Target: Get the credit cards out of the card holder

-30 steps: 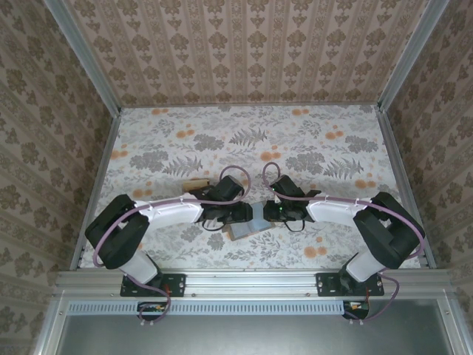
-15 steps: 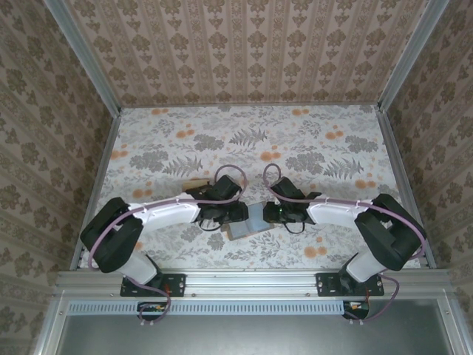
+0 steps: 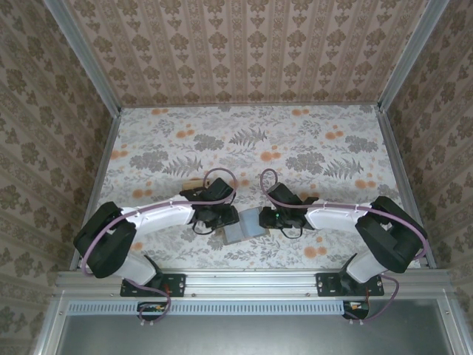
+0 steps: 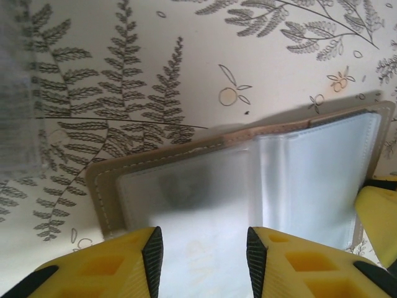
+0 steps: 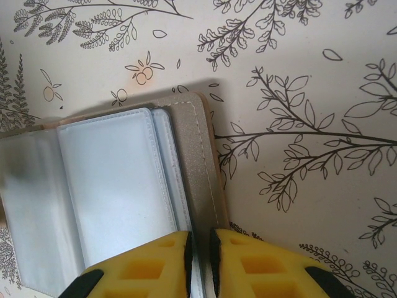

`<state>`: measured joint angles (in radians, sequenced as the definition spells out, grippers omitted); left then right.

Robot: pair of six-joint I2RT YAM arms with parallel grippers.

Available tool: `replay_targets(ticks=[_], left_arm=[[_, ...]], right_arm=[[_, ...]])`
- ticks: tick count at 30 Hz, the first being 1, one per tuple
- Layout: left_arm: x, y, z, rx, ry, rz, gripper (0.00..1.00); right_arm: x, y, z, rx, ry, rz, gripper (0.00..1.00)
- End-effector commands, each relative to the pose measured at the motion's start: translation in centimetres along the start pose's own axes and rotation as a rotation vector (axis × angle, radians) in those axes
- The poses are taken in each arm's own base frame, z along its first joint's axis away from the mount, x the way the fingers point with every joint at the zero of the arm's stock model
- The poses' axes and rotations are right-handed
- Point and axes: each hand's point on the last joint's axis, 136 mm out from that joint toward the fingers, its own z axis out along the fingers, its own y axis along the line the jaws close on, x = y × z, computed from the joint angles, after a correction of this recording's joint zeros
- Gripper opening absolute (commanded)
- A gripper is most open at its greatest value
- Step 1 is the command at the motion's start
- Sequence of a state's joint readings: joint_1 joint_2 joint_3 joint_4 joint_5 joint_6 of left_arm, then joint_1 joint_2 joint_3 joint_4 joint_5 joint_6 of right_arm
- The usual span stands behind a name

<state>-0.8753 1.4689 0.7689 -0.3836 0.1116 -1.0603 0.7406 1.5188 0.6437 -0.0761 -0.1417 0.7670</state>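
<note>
**A:** Where was the card holder found?

**B:** The card holder was seen lying open on the counter. It was close to the 6 o'clock edge and about midway across, with the blue-grey lining turned up.

**A:** How were the arms placed about it?

**B:** From above, the left arm was laid in from 9 o'clock and the right arm from 3 o'clock, so the holder was flanked on both sides.

**A:** What was noted of the left pincer?

**B:** The left pincer was found partly open. Its black pads were set apart over the clear sleeve at 6 o'clock in its wrist view. Whether anything was gripped could not be told. What looked to be a tan-orange marking was dimly seen through the sleeve between the pads.

**A:** And the right?

**B:** The right pincer was all but closed, with only a thin slit left. The edge of the holder's panel on that arm's side was pinched in the slit, at 6 o'clock in its wrist view. One of its yellow fingers was caught at 3 o'clock in the left wrist view.

**A:** Was anything else recorded?

**B:** A tan item was seen at 10 o'clock from the holder, partly covered by the left arm. It could not be identified.
</note>
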Motion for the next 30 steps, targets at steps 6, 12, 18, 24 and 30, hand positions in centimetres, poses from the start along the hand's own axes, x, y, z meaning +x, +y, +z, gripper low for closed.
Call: replay_targets(ticks=[6, 12, 18, 24, 30], left_arm=[[0.6, 2.3, 0.1, -0.072, 0.014, -0.067, 0.43], [0.5, 1.6, 0.6, -0.049, 0.023, -0.050, 0.43], [0.2, 0.3, 0.9, 0.014, 0.019, -0.015, 0.43], [0.2, -0.2, 1.3, 0.035, 0.028, -0.006, 0.43], [-0.1, -1.9, 1.5, 0.104, 0.030, 0.039, 0.43]], right_arm=[[3.3, -2.5, 0.6, 0.083, 0.110, 0.029, 0.22], [3.3, -2.5, 0.7, 0.084, 0.110, 0.029, 0.22], [3.4, -2.6, 0.7, 0.089, 0.111, 0.027, 0.22], [3.4, -2.6, 0.8, 0.088, 0.113, 0.025, 0.22], [3.4, -2.6, 0.8, 0.090, 0.113, 0.024, 0.22]])
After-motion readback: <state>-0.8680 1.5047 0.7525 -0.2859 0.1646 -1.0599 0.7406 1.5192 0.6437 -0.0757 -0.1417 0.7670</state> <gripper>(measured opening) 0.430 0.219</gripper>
